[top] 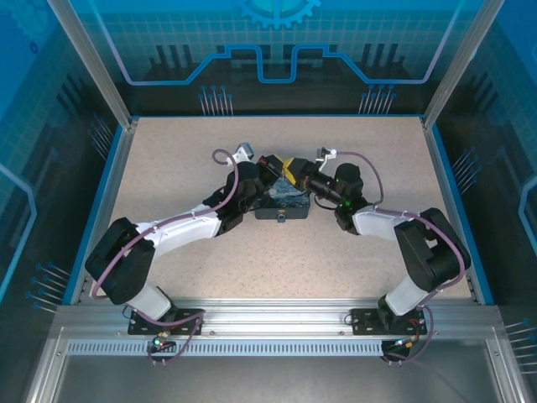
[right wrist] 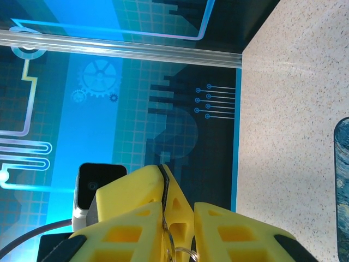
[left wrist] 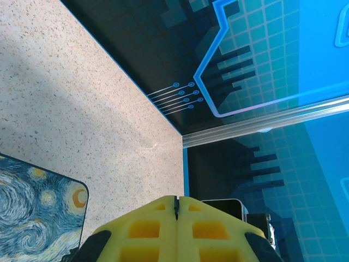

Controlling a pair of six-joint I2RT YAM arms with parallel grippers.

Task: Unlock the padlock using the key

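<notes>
From above, both arms reach over the speckled table (top: 168, 151) and meet at the dark-blue box (top: 281, 204) with the swirly night-sky print, near the table's middle. The left arm enters from 7 o'clock, the right arm from 5 o'clock. The left gripper (top: 281, 166) is at the box's 11 o'clock corner and the right gripper (top: 304, 179) at its 1 o'clock corner, the 2 tips close together.

In the left wrist view the left gripper's (left wrist: 175, 206) 2 yellow fingers (left wrist: 144, 229) are pressed fully together, with only a dark seam between them. I cannot tell whether anything is pinched in that seam. A rounded corner of the box (left wrist: 32, 213) lies at 10 o'clock of the fingers, flat on the table (left wrist: 82, 109).

In the right wrist view the right gripper's (right wrist: 188, 215) yellow fingers (right wrist: 128, 196) stand slightly apart, with a narrow gap between them. The thin dark strip beyond them is the seam between the left gripper's closed fingers. Low in the gap sits a thin silvery wire loop (right wrist: 184, 251), and I cannot tell what it belongs to. Nor can I tell whether the fingers clamp the loop or only flank it. The box's edge (right wrist: 343, 185) shows at 3 o'clock
</notes>
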